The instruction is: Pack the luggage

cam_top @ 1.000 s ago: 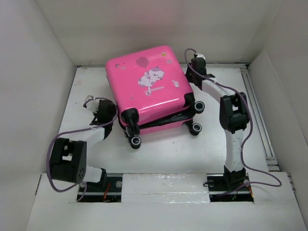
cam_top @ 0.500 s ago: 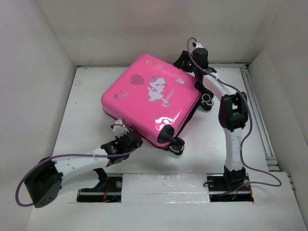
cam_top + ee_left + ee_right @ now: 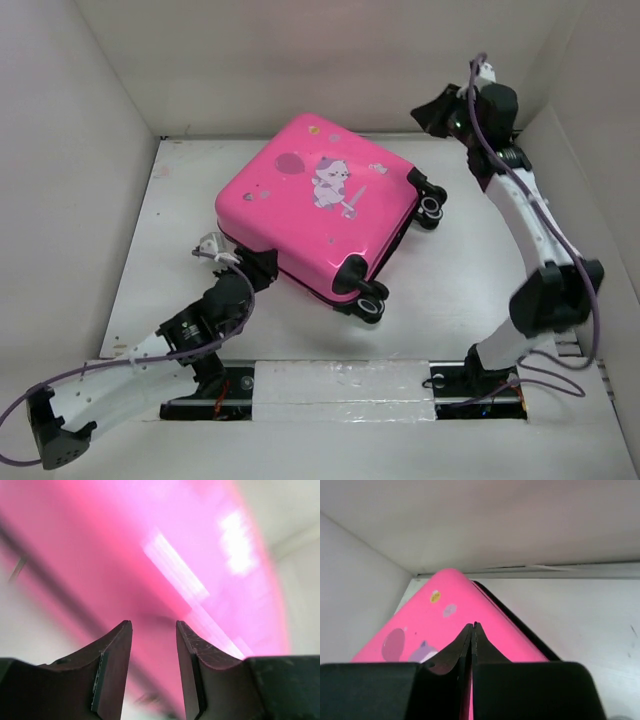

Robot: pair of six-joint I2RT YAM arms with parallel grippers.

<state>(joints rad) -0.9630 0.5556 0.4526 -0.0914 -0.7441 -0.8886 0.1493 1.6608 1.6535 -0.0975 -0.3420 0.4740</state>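
The white bench (image 3: 455, 290) sits inside pale walls. The luggage (image 3: 300, 215) lies flat around its middle, turned at an angle, printed shell up. It is a glossy bright-pink hard case with rounded corners. A dark band runs between its two halves along the near edges, and whether it is fully closed I cannot tell. A cartoon animal (image 3: 335, 185) and a darker pink balloon (image 3: 290, 163) mark the top.

The right arm (image 3: 530, 225) reaches high toward the far right corner. The left arm (image 3: 150, 350) stretches low from the near left up to the case's near-left edge.

The left jaws stand a narrow way apart with nothing between them, the blurred pink shell (image 3: 165, 555) just beyond. The right jaws are pressed together and empty, raised above the case's far corner (image 3: 437, 620).

Black wheels (image 3: 432, 207) sit at the right corner, with another pair (image 3: 367, 303) at the near corner.

A second ago the case had its wheels toward the arms and its halves gaped; it has since swung round. Half a second ago the right jaws were low against the far right corner; they have lifted clear. The left arm has risen along the near edge.
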